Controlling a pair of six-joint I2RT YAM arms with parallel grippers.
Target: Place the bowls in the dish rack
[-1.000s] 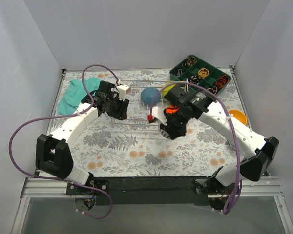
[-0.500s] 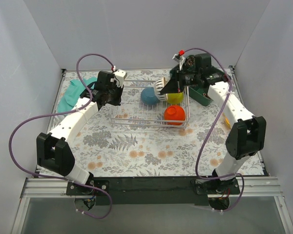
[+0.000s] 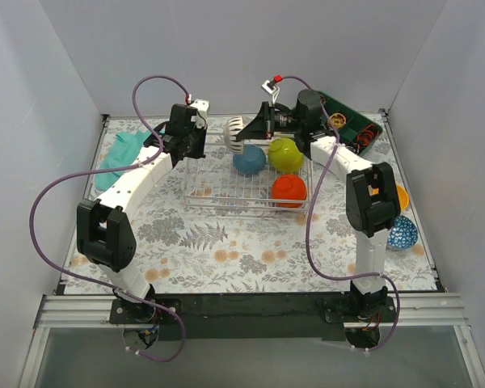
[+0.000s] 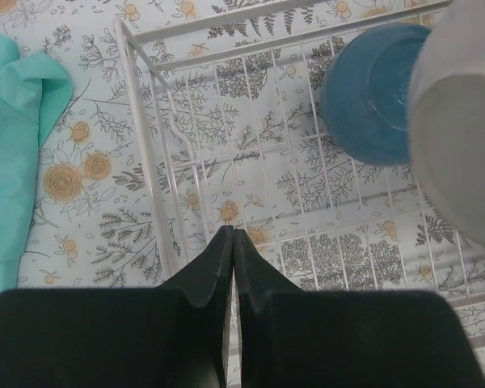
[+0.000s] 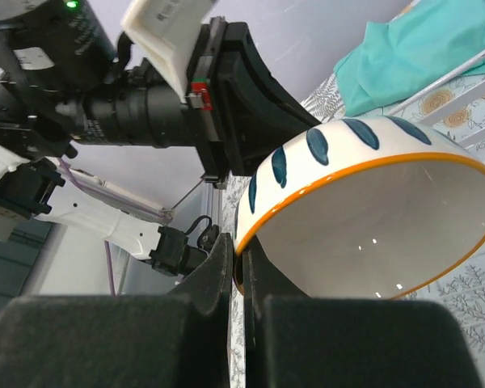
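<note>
The dish rack (image 3: 226,194) is a white wire basket in mid table. In it lie a blue bowl (image 3: 248,159), a yellow-green bowl (image 3: 284,153) and an orange-red bowl (image 3: 289,189). My right gripper (image 3: 249,133) is shut on the rim of a white bowl with blue marks and an orange rim (image 3: 235,135), held tilted above the rack's back left part. In the right wrist view my right gripper (image 5: 241,259) pinches that white bowl's (image 5: 372,210) rim. My left gripper (image 4: 233,234) is shut and empty over the rack's left wall (image 4: 158,145), near the blue bowl (image 4: 368,93).
A teal cloth (image 3: 121,158) lies left of the rack. A dark green compartment tray (image 3: 352,129) stands at the back right. An orange bowl (image 3: 400,194) and a blue patterned bowl (image 3: 402,233) lie at the right, beside the right arm.
My right arm left the orange-red bowl in the rack, then carried the white bowl back and left over the rack. My left gripper moved back along the rack's left side.
</note>
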